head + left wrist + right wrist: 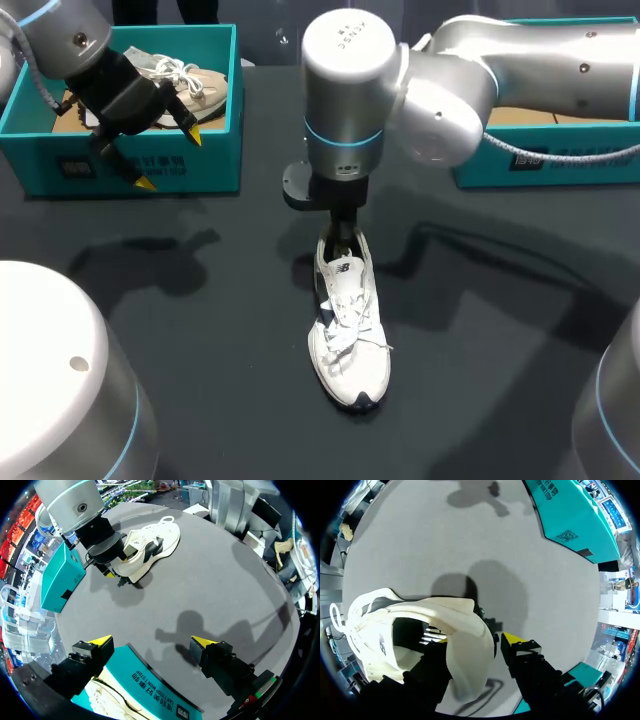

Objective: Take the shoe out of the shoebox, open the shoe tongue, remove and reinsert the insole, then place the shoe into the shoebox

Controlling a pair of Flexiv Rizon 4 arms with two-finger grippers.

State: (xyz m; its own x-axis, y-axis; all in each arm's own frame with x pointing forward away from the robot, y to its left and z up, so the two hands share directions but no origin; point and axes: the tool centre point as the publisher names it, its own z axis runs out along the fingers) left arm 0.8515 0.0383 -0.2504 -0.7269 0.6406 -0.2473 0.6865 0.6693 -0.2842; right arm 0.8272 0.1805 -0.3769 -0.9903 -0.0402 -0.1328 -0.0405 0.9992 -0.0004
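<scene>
The dark worktop carries everything. The right arm reaches past the middle and points straight down, while the left arm hangs over the teal shoebox. That shoebox sits directly under the left jaws, which stand wide with nothing between them, probably parked clear until a second grip is called for. A second teal box lies well off to the side of the right jaws. The white shoe is out of the box, standing on its sole with its toe pointing away from the right jaws and its heel between them. The right jaws are narrowed onto the heel wall, one finger inside the collar and one outside. This looks like a hold to move the shoe across the worktop. A beige shoe lies in the shoebox below the left jaws. The insole itself is hidden
</scene>
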